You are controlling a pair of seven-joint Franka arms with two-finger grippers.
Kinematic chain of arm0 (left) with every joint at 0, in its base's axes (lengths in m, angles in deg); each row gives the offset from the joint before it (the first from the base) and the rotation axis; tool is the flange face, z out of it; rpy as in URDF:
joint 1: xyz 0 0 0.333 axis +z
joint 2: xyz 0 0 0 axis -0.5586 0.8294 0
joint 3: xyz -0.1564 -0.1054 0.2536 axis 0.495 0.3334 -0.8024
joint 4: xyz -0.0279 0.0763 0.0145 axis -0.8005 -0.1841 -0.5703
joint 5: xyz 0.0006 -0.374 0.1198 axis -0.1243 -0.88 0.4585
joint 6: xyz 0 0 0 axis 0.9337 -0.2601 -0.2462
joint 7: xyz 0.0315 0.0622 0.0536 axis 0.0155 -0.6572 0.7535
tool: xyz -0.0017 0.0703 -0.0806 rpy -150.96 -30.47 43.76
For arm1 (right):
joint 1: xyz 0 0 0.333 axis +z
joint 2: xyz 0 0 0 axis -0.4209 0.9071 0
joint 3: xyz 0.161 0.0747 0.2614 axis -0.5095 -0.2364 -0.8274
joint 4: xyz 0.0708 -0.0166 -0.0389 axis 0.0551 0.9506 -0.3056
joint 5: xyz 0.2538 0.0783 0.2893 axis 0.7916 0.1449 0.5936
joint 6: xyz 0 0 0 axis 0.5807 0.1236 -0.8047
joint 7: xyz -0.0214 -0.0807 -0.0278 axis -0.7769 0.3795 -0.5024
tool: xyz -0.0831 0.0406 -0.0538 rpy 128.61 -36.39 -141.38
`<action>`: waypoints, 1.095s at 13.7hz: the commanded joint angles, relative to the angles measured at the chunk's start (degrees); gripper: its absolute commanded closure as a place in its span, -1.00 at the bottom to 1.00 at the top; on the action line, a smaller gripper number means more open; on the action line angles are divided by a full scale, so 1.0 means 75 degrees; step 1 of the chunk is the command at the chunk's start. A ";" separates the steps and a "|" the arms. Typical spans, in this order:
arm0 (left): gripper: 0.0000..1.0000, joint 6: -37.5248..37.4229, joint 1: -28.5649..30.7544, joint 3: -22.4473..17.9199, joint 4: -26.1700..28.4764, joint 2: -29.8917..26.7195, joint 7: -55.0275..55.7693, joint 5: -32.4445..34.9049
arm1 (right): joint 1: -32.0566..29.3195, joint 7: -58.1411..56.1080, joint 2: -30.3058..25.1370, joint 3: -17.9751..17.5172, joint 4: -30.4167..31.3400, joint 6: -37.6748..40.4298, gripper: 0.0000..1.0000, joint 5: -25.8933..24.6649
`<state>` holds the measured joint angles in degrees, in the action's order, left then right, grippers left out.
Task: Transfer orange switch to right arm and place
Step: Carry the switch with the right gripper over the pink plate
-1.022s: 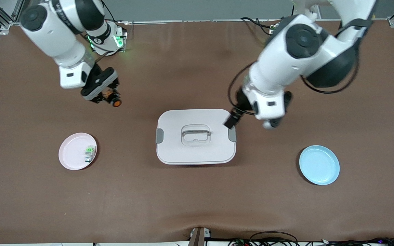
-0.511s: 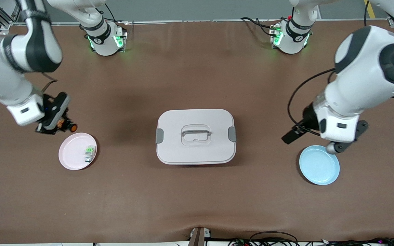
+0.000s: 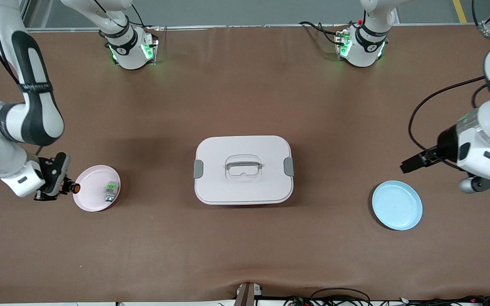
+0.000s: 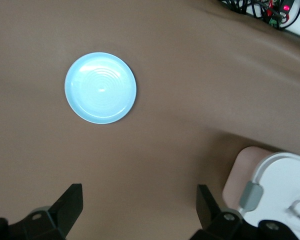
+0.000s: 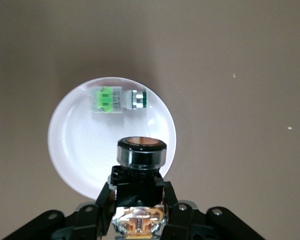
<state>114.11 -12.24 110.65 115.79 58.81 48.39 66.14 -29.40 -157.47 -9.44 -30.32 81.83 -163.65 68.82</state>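
Note:
My right gripper [image 3: 60, 187] is shut on the orange switch [image 3: 73, 187], a small black push-button with an orange face, and holds it in the air at the rim of the pink plate [image 3: 87, 199] at the right arm's end of the table. In the right wrist view the switch [image 5: 141, 156] sits between the fingers [image 5: 102, 197], over the pink plate [image 5: 75, 150]. My left gripper [image 3: 468, 185] is open and empty, in the air beside the blue plate [image 3: 397, 205]. Its fingers [image 4: 67, 205] stand wide apart in the left wrist view.
A small green-and-clear switch [image 3: 111, 189] lies on the pink plate; it also shows in the right wrist view [image 5: 117, 100]. A white lidded box [image 3: 243, 170] with a grey handle stands in the middle of the table. The blue plate [image 4: 100, 88] has nothing on it.
My right gripper has carried the orange switch from near the right arm's base down to the pink plate's rim. My left gripper has swung from the white box out past the blue plate.

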 commanded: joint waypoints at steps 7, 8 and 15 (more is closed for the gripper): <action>-1.00 -0.0644 -0.1557 -0.2269 0.0912 -0.1746 -0.1816 -0.0004 | -0.0372 -0.0193 0.0499 -0.0164 0.1278 -0.2486 1.00 -0.0093; -1.00 -0.0645 -0.1769 -0.2516 0.1122 -0.1969 -0.1933 -0.0005 | -0.0372 -0.0193 0.0545 -0.0153 0.1442 -0.2780 1.00 -0.0093; -1.00 -0.0633 -0.2638 -0.3912 0.1897 -0.2779 -0.2906 -0.0649 | -0.0349 -0.0193 0.0815 -0.0164 0.2322 -0.4235 1.00 -0.0093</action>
<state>108.95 -30.21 83.87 126.77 40.73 28.73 62.27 -30.90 -158.01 -2.91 -30.49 97.40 -193.40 68.82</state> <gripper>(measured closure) 0.000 0.568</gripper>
